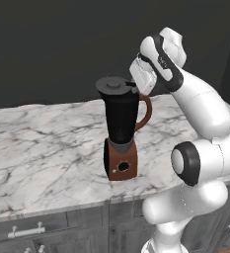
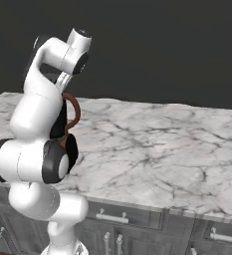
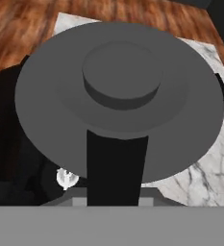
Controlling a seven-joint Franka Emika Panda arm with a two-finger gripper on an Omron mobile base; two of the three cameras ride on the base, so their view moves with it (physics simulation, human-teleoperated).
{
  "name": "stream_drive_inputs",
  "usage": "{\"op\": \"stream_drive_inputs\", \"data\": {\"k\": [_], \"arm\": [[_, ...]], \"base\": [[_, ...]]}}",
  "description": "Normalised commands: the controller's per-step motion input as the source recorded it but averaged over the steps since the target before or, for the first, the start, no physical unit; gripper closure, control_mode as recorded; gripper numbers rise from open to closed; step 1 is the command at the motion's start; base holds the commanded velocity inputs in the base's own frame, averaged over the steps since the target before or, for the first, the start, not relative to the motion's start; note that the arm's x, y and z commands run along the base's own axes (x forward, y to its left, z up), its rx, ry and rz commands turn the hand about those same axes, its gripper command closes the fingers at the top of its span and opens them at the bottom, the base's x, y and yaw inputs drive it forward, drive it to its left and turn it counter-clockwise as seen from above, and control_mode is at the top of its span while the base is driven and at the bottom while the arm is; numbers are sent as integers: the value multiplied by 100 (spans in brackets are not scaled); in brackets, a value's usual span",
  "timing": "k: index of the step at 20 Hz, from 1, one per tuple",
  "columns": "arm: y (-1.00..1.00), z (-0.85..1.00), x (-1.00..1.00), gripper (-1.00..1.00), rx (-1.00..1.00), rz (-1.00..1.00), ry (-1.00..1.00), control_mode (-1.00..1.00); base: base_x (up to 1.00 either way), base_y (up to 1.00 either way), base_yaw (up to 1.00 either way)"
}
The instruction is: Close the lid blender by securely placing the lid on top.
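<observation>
So: flat round dark grey lid with raised knob is held just above the blender's black tapered jar; reddish-brown handle and base. Gripper narrowly open, clamped on the lid's side tab. White veined marble counter, grey drawers, dark wall.

My arm rises from the lower right of the left base view, elbow bulging at mid-height, forearm running up and back over the near edge of the counter. The wrist folds over at the top, turning the hand downward and to the left. My gripper sits at the end of that bend, jaws drawn close together on the side tab of the lid. In the hand view the lid's dark tab runs in between the jaws.
</observation>
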Motion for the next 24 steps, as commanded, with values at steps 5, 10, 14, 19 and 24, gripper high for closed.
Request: {"op": "stream_drive_inputs", "data": {"k": [5,10,14,19,24], "arm": [[-28,-1,-31,100,-8,0,0,-100],[-5,-10,-22,100,-9,0,0,-100],[-12,-9,-26,100,-8,0,0,-100],[-22,-10,-27,100,-7,0,0,-100],[-29,-6,-37,100,-3,1,0,-100]], "base": [[0,0,0],[0,0,0],[0,0,0],[0,0,0],[0,0,0]]}}
